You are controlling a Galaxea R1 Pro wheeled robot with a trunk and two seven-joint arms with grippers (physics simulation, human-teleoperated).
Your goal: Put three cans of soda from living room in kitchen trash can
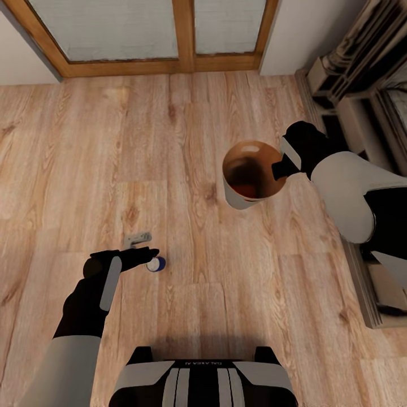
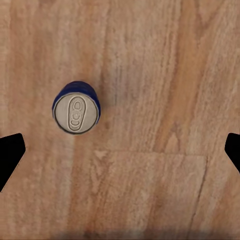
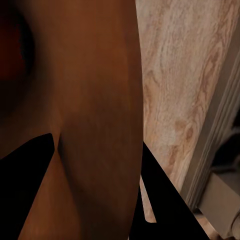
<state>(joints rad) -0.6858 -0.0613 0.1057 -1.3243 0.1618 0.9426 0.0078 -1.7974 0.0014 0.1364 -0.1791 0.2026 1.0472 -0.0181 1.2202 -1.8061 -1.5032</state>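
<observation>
A dark blue soda can point(image 2: 76, 111) stands upright on the wood-plank floor point(image 1: 198, 294), silver top up, under the left gripper point(image 2: 120, 150), whose jaws are spread wide and apart from it. The right gripper point(image 3: 95, 175) clamps the copper-brown rim of the trash can point(image 1: 234, 198), which stands on the floor. The robot's base point(image 1: 203, 379) bears mirrored lettering that looks like "GALAXEA AI".
</observation>
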